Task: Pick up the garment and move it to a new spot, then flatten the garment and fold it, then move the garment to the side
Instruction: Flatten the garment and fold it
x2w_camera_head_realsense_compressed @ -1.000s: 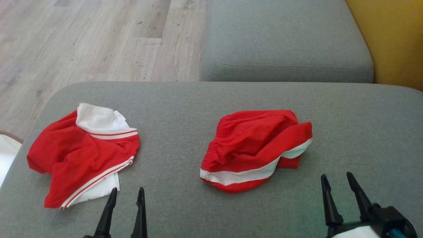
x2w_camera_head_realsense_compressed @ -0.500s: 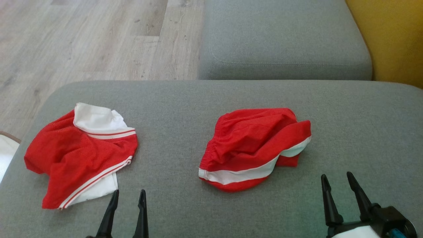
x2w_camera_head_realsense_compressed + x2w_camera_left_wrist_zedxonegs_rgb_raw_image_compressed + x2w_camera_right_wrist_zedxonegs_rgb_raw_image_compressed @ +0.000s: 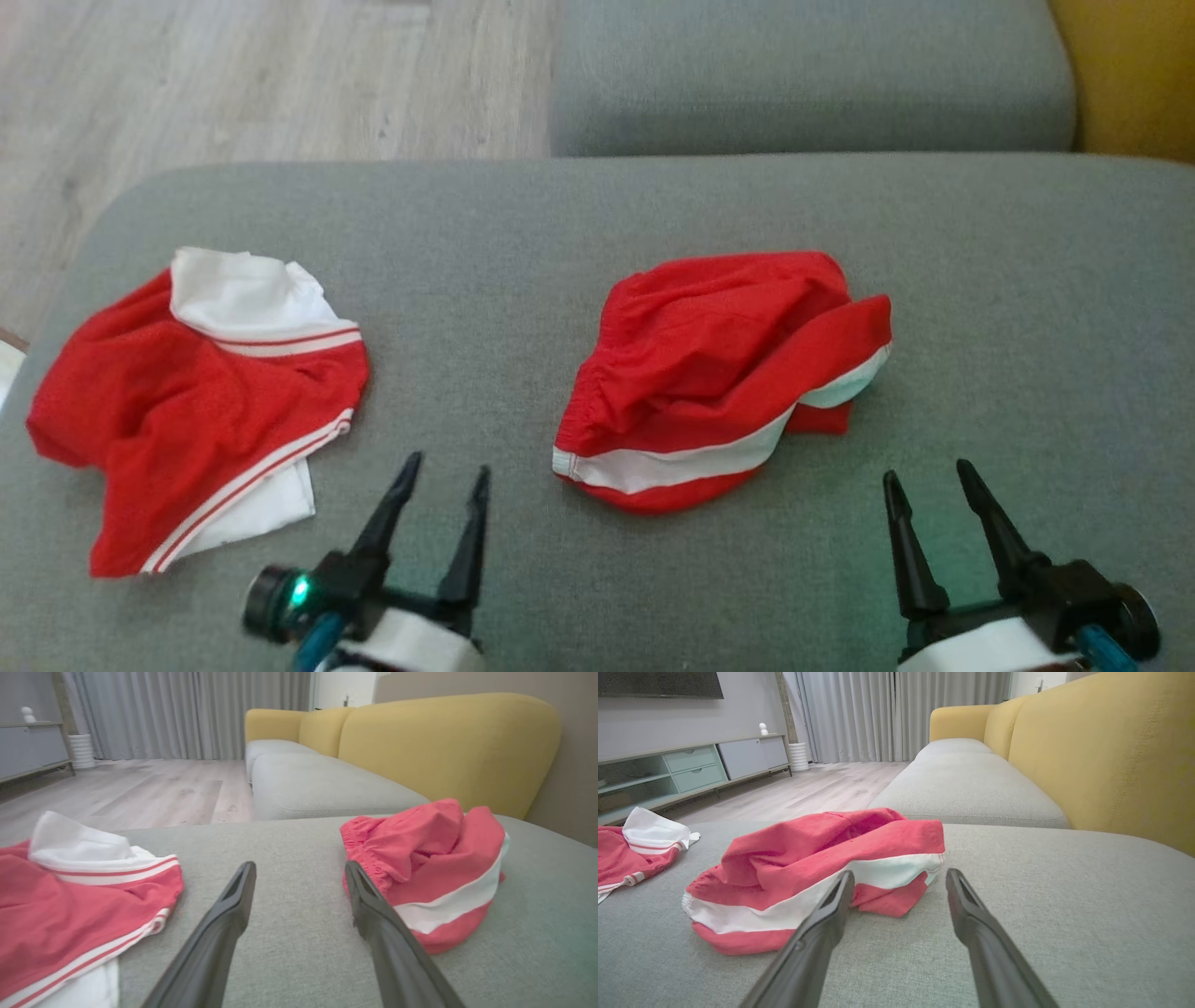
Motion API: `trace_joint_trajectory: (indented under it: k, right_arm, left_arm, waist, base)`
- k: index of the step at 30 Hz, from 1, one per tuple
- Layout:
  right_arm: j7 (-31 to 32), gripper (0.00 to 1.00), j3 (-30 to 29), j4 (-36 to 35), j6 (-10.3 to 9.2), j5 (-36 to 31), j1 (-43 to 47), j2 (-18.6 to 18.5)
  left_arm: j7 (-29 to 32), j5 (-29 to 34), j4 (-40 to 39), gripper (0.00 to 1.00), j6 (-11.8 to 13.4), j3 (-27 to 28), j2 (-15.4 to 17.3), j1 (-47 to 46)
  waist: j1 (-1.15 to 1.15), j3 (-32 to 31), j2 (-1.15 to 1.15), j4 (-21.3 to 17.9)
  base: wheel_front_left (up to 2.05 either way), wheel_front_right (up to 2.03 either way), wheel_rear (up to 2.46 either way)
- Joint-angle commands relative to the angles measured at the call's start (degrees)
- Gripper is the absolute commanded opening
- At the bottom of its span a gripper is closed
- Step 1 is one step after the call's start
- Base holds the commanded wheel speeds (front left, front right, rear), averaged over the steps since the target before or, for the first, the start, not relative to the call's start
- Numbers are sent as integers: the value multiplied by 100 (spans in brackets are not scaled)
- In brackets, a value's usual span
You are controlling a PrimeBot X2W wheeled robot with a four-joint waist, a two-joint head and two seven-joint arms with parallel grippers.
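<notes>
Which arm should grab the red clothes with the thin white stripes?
Left. The left gripper is open right beside that striped garment; the right gripper sits to the right of the other red garment.

Open cushion (image 3: pixel 485 308) lies between shorts (image 3: pixel 719 364) and left garment (image 3: pixel 187 401).

A grey sofa cushion (image 3: pixel 523 215) carries two crumpled garments. The white-banded red shorts (image 3: pixel 719 364) lie ahead, between the left tool (image 3: pixel 448 464) and the right tool (image 3: pixel 927 469). The red-and-white garment (image 3: pixel 187 411) lies to the left tool's left.
</notes>
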Motion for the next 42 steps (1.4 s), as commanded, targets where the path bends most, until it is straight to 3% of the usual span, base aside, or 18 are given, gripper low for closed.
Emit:
trace_joint_trajectory:
  k: [1, 6, 12, 20, 29, 42]
  right_arm:
    - [-21, 100, 173, -185, -4, -57, -282, -39]
    - [-21, 100, 248, -215, -4, -194, -458, -39]
    - [-21, 100, 264, -206, -4, -303, -560, -39]
    - [-21, 100, 262, -215, -4, -306, -562, -39]
    - [-21, 100, 267, -223, -4, -231, -567, -39]
    - [-21, 100, 237, -225, -4, -151, -568, -39]
  left_arm:
    - [-36, 44, 51, 100, -57, 32, 20, -401]
    - [-36, -102, 873, 100, -129, -506, 101, -1073]
    - [-36, -837, 1530, 100, -134, -1403, 292, -1653]
    - [-36, -1417, 2284, 100, -135, -1698, 423, -1994]
    - [-36, -2102, 1915, 100, -136, -2627, 762, -2134]
    - [-36, -1958, 1576, 100, -136, -3130, 1102, -2130]
  waist:
    - [-1, 148, 0, -63]
    - [-1, 469, 0, -255]
    - [-1, 620, 0, -511]
    - [-1, 658, 0, -740]
    - [-1, 668, 0, -791]
    - [-1, 655, 0, -723]
  base:
    - [0, 0, 0]
    - [0, 0, 0]
    - [0, 0, 0]
    - [0, 0, 0]
    - [0, 0, 0]
    - [0, 0, 0]
